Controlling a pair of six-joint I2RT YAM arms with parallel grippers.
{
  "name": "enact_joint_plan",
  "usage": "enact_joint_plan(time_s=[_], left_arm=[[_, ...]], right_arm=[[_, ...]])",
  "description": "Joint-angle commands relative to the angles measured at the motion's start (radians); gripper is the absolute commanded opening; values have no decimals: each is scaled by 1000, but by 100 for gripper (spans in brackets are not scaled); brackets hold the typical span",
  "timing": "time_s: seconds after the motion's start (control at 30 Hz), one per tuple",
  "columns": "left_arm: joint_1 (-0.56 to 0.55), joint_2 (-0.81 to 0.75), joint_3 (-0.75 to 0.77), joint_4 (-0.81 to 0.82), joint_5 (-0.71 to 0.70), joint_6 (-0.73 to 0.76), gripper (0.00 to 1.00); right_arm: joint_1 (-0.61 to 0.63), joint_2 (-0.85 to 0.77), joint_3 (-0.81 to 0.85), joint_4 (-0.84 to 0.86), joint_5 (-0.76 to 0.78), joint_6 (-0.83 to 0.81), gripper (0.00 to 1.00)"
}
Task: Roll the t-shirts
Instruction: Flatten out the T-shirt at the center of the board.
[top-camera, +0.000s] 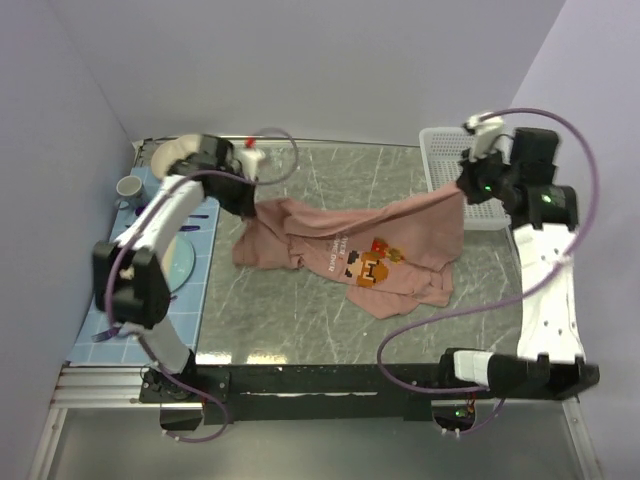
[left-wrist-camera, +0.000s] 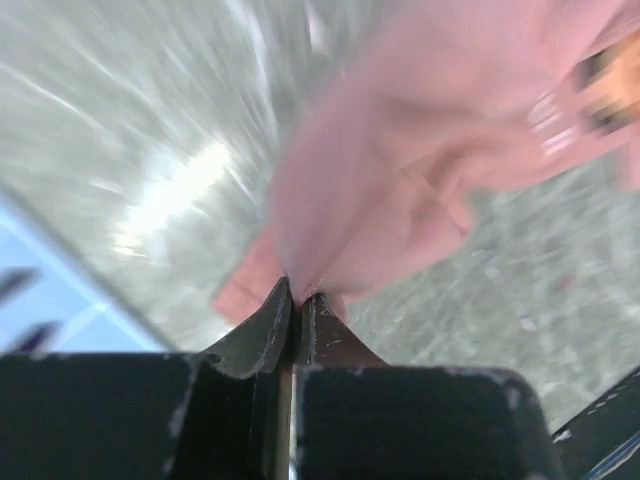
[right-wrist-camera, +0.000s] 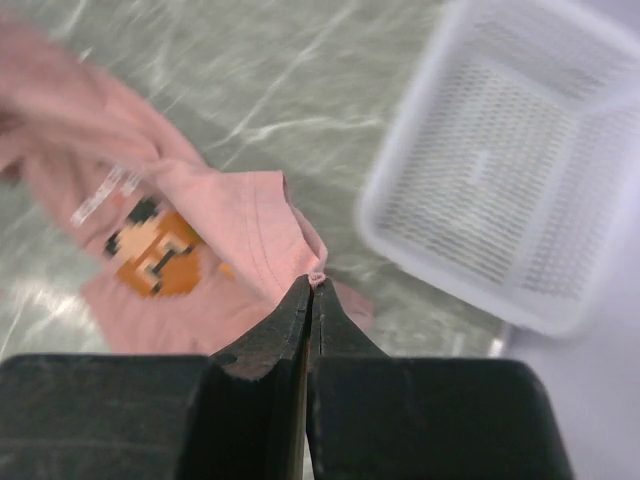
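t-shirt (top-camera: 350, 250): you have one.
basket (top-camera: 432, 140): one, right of the t-shirt.
mug (top-camera: 130, 187): one, left of it.
plate (top-camera: 183, 265): one, left of it.

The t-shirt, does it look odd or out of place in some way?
Yes. The t-shirt is bunched and wrinkled, not flat, strung between the left gripper and the right gripper, which pinch opposite edges. Its print sits tilted.

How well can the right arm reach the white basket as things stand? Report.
Probably yes: the white basket sits just beside the right gripper, nothing between. But that gripper is shut on the t-shirt and must release first.
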Motion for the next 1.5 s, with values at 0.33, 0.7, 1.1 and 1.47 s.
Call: enact_joint_plan(time_s=[0.33,0.7,1.1,1.47], left_arm=[[40,-644,48,-247,-6,187,1],[42,-663,-276,21,-70,292,4],[68,98,-38,270,-280,-67,58],[-38,-264,-416,150,20,428,68]], right_arm=[[-56,-477,94,262,409,204,0],[-56,-387,-151,369,260,276,0],[8,12,-409,548,156,233,0],[10,86,-372,550,124,244,0]])
